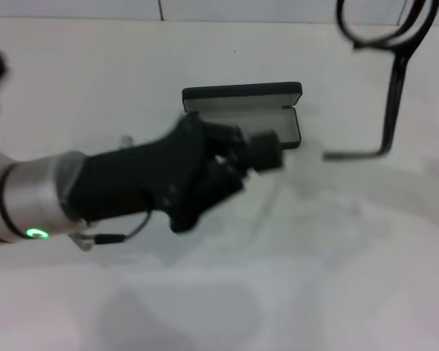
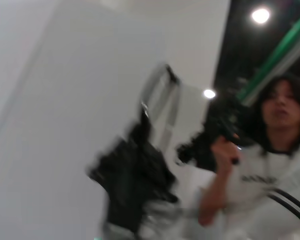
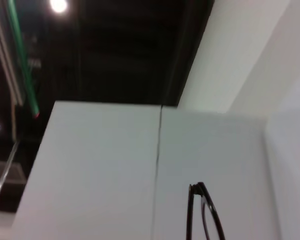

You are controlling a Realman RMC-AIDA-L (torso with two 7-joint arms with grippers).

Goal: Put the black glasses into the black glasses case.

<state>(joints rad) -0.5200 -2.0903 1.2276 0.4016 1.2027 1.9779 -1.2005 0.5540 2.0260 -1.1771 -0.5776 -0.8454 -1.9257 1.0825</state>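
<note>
White table, open black glasses case behind left gripper, grip unclear, black glasses far right.

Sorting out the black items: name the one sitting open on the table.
The case, lid up and pale lining showing. The glasses are up at the far right, off the table; the left claw hovers before the case.

1. The black glasses are cut off by the head view's top edge.
2. The left gripper is blurred and hides part of the black glasses case.
</note>
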